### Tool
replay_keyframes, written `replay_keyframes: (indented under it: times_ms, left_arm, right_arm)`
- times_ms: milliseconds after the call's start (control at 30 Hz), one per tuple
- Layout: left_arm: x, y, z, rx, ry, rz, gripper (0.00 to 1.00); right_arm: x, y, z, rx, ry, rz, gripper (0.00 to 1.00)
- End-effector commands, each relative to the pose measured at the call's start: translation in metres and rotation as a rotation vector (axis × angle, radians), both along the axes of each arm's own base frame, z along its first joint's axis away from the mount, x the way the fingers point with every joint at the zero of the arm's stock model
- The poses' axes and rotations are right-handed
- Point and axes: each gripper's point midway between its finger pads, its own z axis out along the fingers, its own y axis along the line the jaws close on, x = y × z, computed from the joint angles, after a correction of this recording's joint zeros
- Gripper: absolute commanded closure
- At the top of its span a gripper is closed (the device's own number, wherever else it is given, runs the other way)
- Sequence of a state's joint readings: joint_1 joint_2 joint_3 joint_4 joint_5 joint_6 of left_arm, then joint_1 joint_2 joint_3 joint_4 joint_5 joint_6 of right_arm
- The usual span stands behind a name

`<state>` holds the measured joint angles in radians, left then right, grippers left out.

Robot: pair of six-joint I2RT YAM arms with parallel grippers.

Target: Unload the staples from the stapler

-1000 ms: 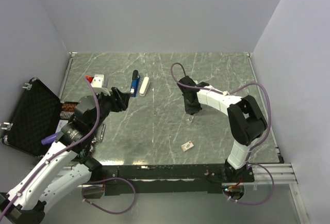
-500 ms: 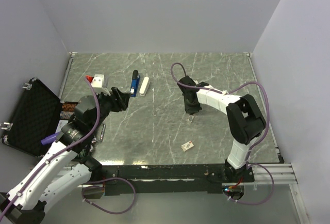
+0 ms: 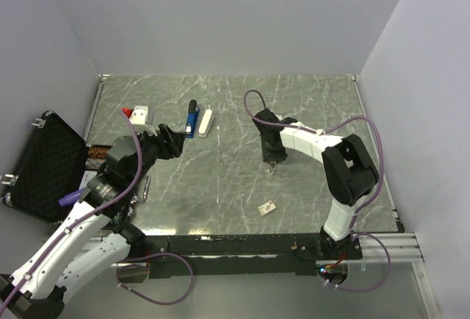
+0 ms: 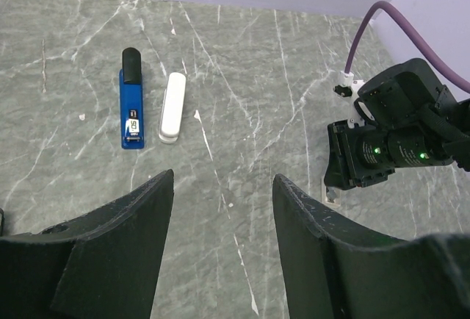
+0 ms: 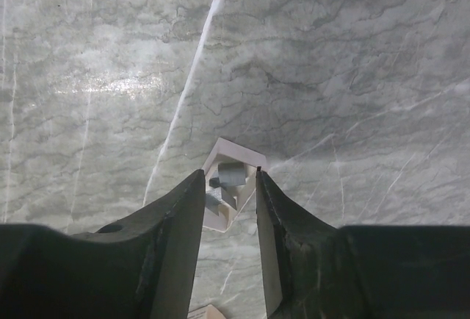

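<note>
Nothing's moved this last second except my right gripper's fingers, opening a little. My left gripper [image 4: 220, 187] hangs part open, short of the stapler [image 4: 131, 106], which lies flat just beside the white bar [image 4: 172, 107]. My right gripper [image 5: 230, 183] sits nearly closed around a white scrap [image 5: 233, 153], can't tell if it's pinching. Unloading looks stalled, not really begun.

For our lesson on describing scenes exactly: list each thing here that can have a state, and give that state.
stapler: lying flat, unheld.
white bar: lying flat beside the stapler, not touching.
black case: open.
left gripper: part open, empty.
right gripper: fingers narrowly apart over a small white piece; grip unclear.
</note>
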<state>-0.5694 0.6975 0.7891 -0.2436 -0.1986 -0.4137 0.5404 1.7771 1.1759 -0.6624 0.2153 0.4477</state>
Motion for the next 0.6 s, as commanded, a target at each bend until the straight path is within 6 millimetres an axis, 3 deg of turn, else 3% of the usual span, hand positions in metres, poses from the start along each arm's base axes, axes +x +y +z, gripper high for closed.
replay_keyframes:
  times_ms: [0, 367, 567]
  left_arm:
    - [0.002, -0.003, 0.016, -0.046, -0.045, -0.01, 0.39]
    - [0.001, -0.004, 0.016, -0.048, -0.044, -0.015, 0.39]
    - [0.001, -0.005, 0.015, -0.049, -0.042, -0.018, 0.39]
  right_arm:
    - [0.006, 0.001, 0.007, 0.013, -0.024, -0.012, 0.58]
    - [0.014, -0.017, 0.035, -0.049, -0.104, 0.023, 0.58]
    - [0.022, -0.019, 0.04, -0.072, -0.114, 0.157, 0.53]
